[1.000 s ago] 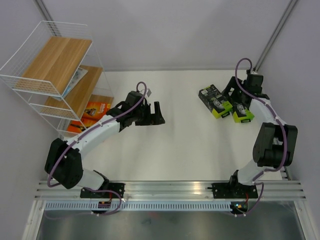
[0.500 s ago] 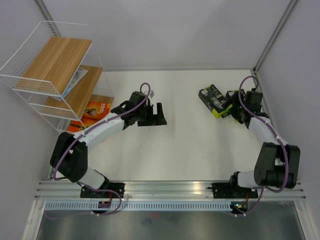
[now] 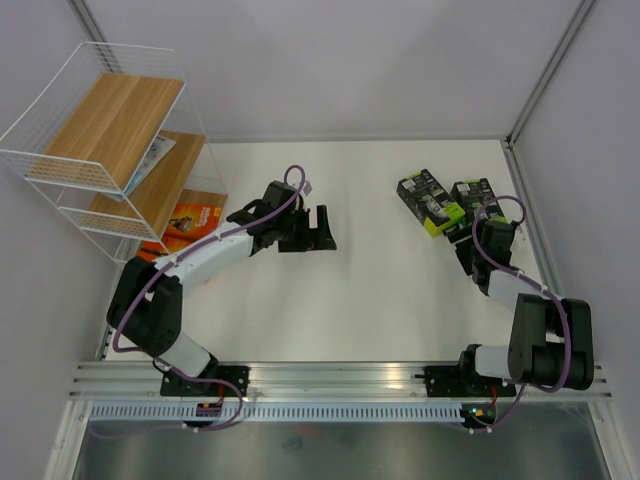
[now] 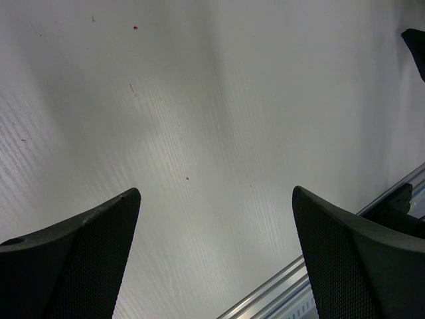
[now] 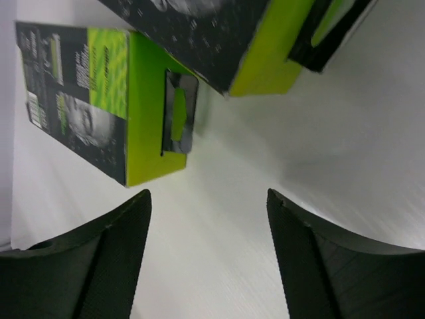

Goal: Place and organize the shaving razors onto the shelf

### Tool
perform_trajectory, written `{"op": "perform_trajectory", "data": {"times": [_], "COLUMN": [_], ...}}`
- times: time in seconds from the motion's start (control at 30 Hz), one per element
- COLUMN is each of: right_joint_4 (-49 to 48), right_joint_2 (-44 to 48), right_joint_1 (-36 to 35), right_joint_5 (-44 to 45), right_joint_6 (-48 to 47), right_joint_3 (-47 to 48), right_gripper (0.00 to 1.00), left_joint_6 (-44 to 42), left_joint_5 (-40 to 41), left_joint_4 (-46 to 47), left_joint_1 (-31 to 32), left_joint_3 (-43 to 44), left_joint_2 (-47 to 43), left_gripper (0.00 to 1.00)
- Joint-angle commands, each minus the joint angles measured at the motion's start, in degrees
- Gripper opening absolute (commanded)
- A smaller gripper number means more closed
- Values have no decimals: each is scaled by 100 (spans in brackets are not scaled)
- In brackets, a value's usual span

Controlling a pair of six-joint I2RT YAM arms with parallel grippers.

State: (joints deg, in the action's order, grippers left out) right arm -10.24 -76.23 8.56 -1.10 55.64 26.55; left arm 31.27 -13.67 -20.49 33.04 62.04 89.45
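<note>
Two black razor boxes with lime-green ends lie side by side at the far right of the table, one (image 3: 430, 202) (image 5: 99, 100) beside the other (image 3: 472, 195) (image 5: 219, 33). My right gripper (image 3: 482, 232) (image 5: 209, 199) sits just short of them, open, with only bare table between its fingers. On the white wire shelf (image 3: 60, 160) at the far left, an orange razor pack (image 3: 192, 220) rests on the lowest board and a flat white-blue pack (image 3: 150, 160) on the middle board. My left gripper (image 3: 315, 228) (image 4: 216, 193) hovers open over the table's middle, holding nothing.
The aluminium rail (image 3: 340, 378) (image 4: 312, 279) runs along the near edge by the arm bases. A frame post (image 3: 545, 70) and the wall stand close to the right of the boxes. The shelf's top board (image 3: 115, 115) is bare.
My right arm has drawn back toward the near edge, away from the black boxes, and its jaws have narrowed a little. The left gripper has drifted slightly right.
</note>
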Motion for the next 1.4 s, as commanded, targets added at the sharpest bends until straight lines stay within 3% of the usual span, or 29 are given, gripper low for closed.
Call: {"op": "perform_trajectory", "data": {"times": [0.0,0.27,0.67,1.03,1.27,1.37], "right_joint_4": [-909,-1586,-2403,-2667,-4002,-4065], "right_joint_2": [12,-559,-1447,-1817,-2405,-2511], "right_joint_1": [-3,-3,6,-12,-12,-12], "right_joint_5": [470,946,577,567,251,295], "right_joint_6": [193,747,808,1028,1318,1318], "right_joint_3": [53,-220,-80,-88,-211,-202], "right_gripper": [74,58,58,49,45,45], "left_joint_6": [64,-6,-217,-288,-349,-393], "left_joint_5": [-39,49,207,251,137,137], "left_joint_4": [124,80,-113,-174,-183,-192], "left_joint_1": [19,19,10,1,1,10], "left_joint_3": [238,273,344,431,511,484], "left_joint_2": [46,151,292,424,477,442], "left_gripper": [100,100,100,100,100,100]}}
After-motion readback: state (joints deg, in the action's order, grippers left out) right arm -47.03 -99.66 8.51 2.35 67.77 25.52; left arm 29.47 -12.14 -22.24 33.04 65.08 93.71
